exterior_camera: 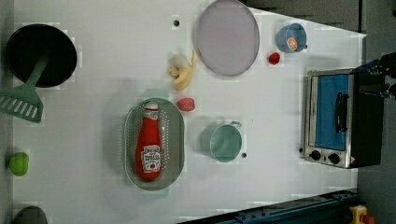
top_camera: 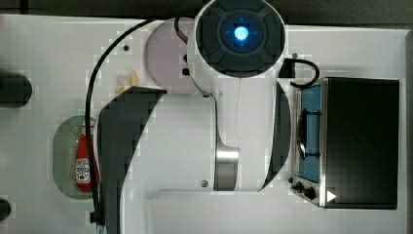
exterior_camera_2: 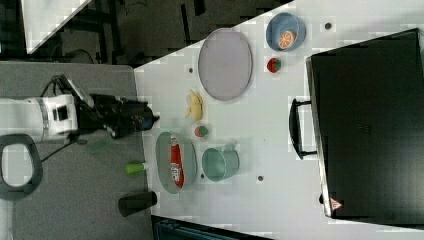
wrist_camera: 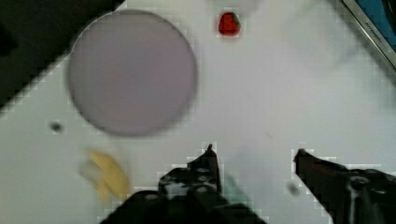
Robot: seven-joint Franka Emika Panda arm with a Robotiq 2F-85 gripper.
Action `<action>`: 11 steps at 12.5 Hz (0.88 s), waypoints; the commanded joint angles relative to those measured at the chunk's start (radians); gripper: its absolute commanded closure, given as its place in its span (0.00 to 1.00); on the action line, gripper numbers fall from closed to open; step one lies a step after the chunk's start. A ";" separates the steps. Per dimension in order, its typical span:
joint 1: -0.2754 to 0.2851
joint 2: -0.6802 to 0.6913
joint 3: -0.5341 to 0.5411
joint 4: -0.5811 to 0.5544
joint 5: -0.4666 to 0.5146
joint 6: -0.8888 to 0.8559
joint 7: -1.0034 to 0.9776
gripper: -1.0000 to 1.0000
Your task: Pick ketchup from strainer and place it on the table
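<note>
In the left view, reading from the left view's left, a black pan (exterior_camera: 41, 55) with a green spatula (exterior_camera: 23, 100) lay near the edge of the tabletop (exterior_camera: 93, 46), with a green fruit (exterior_camera: 18, 163) below it. The strainer (exterior_camera: 154, 143) sat further right, and the ketchup (exterior_camera: 149, 144) lay flat inside it, white cap toward the banana (exterior_camera: 183, 72). A strawberry (exterior_camera: 186, 104) rested just beside the strainer rim. The teal cup (exterior_camera: 225, 142) stood near the strainer, apart from it. The grey plate (exterior_camera: 228, 37) lay beyond the banana, then a blue cup (exterior_camera: 291, 37), and the toaster oven (exterior_camera: 343, 119) occupied the left view's right. In the wrist view the hand (wrist_camera: 254, 156) was released, its two fingers (wrist_camera: 208, 163) spread apart with nothing between them, above bare tabletop near the plate and banana.
</note>
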 commanded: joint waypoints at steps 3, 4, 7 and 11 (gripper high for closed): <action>0.022 -0.366 -0.019 -0.186 0.010 -0.215 0.076 0.00; 0.033 -0.352 0.005 -0.185 0.011 -0.212 0.075 0.00; 0.063 -0.295 0.113 -0.185 0.012 -0.148 0.076 0.00; 0.074 -0.207 0.292 -0.187 0.012 -0.044 0.085 0.00</action>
